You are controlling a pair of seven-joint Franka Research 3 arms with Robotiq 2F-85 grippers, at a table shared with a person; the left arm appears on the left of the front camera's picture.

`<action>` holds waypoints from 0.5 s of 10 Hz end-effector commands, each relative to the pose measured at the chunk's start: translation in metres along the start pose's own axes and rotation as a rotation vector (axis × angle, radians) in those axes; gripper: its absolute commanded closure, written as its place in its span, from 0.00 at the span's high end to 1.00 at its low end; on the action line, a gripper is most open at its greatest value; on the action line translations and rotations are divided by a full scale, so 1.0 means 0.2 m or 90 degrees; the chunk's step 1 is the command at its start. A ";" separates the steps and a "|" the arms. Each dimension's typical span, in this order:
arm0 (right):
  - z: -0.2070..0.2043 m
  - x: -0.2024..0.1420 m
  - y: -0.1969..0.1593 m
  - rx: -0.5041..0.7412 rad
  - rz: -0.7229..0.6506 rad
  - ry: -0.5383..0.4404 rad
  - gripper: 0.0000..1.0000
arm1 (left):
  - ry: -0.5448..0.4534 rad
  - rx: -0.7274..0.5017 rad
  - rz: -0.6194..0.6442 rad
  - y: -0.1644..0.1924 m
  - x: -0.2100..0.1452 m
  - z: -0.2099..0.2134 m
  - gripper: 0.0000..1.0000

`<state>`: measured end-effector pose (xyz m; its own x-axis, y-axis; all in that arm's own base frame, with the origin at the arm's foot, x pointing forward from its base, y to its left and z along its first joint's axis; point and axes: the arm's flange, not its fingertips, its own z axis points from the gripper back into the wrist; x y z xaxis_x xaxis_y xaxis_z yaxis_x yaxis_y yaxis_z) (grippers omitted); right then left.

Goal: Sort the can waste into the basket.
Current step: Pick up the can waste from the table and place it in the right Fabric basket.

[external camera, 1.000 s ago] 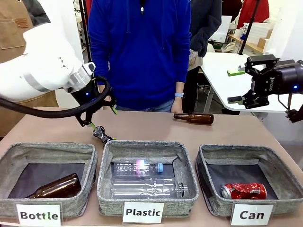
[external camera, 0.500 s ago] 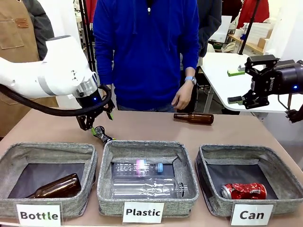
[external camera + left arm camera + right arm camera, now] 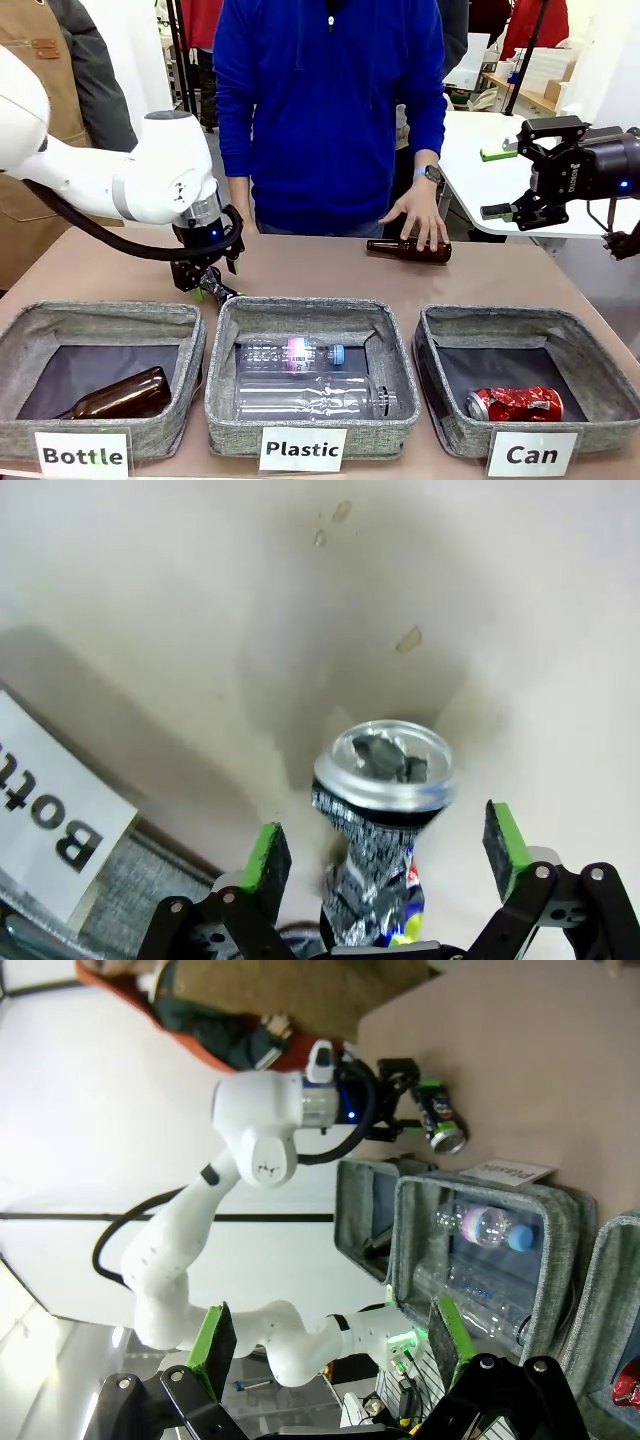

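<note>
**Dark can bracketed by L end effector, grasp not yet made**

At far left, the Bottle bin point(image 3: 100, 312) is seen w/ one brown bottle inside. Just behind its far right corner, the L end effector point(image 3: 207, 283) is lowered over the dark can point(image 3: 217, 287), which lies on the bench point(image 3: 320, 270) near the gap btwn the Bottle bin and the Plastic bin point(image 3: 300, 305).

In the L wrist view the jaws are spread. The green pads point(image 3: 268, 850) are set either side of the crushed can body point(image 3: 385, 770), w/ clear gaps, so nothing is gripped.

Further right, a brown bottle point(image 3: 410, 250) on the bench is touched by the person's hand point(image 3: 420, 215). The Can basket point(image 3: 500, 315) is at far right, w/ the red can point(image 3: 515, 403) already lying in it. Above it the R end effector point(image 3: 498, 182) is held open and empty, well off the bench.

Step judged: pre-grasp on the second can, approx. half the task done.

Next move needs the jaws closed squarely on the crumpled waist. A lift and a long carry across the Plastic bin to the Can basket are then called for. Slip risk is judged real, given the uneven crushed surface.
</note>
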<state>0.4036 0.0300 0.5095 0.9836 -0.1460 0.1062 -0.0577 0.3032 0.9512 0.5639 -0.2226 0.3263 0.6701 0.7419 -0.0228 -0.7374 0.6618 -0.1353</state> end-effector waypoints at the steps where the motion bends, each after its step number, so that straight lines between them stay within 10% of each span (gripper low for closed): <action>1: 0.01 0.01 0.00 -0.002 0.014 0.005 1.00 | -0.031 0.018 0.000 -0.07 0.00 -0.05 1.00; 4: 0.01 0.01 0.00 -0.002 0.014 0.005 1.00 | -0.047 0.008 0.004 -0.10 0.02 -0.09 1.00; 5: 0.01 0.01 0.00 -0.002 0.014 0.005 1.00 | -0.047 -0.012 0.012 -0.10 0.03 -0.09 0.45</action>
<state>0.4036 0.0300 0.5095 0.9836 -0.1459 0.1063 -0.0578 0.3032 0.9512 0.5804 -0.2318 0.3112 0.6783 0.7347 0.0143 -0.7269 0.6736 -0.1338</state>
